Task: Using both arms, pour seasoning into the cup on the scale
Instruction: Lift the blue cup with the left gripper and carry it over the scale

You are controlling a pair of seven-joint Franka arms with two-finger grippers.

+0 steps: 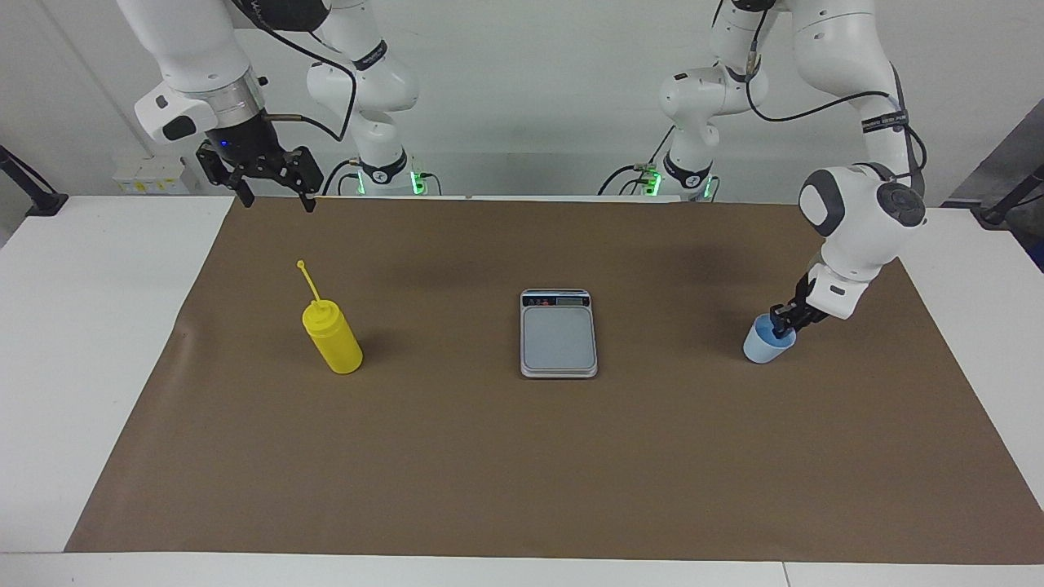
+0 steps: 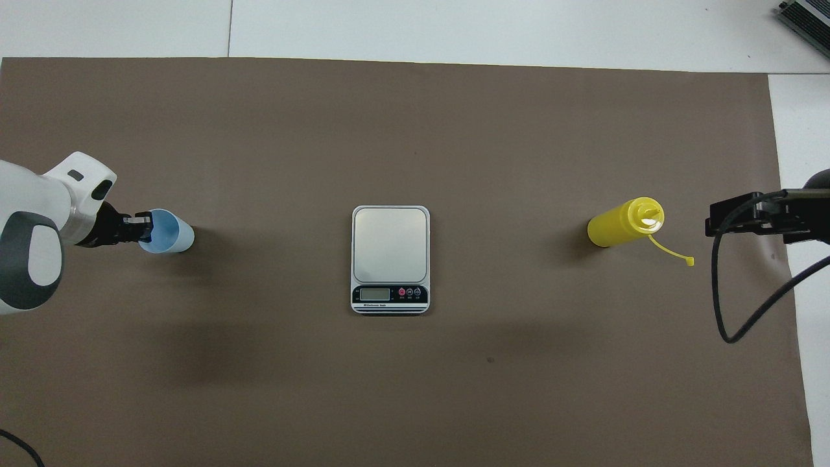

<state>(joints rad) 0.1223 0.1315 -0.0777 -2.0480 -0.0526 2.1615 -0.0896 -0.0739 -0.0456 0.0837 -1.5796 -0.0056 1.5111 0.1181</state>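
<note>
left gripper [image 1: 785, 326]: at the cup's rim, fingertips clamped on the wall of the cup, one finger inside and one outside; comes in from the side toward the left arm's end of the table.
cup [image 1: 767, 342]: upright on the brown mat [image 1: 522, 456], mouth up, long axis vertical; well apart from the scale, toward the left arm's end.
scale [image 1: 559, 336]: flat at mid-table, plate bare, display strip on the edge nearer the robots.
key relation: scale lies sideways from the held cup, toward the right arm's end, at about the same distance from the robots; judged next move is lift, carry across, set on the plate.
right gripper [image 1: 273, 186]: raised over the mat toward the right arm's end, fingers apart, holding nothing; waiting.
seasoning [image 1: 332, 336]: upright on the mat toward the right arm's end, cone top up, long axis vertical; cap strap [image 1: 308, 279] sticks up and away from the scale.
nearer arm: right arm for the seasoning, left arm for the cup.
risk: rim pinch is thin; the cup may tilt on the lift.
</note>
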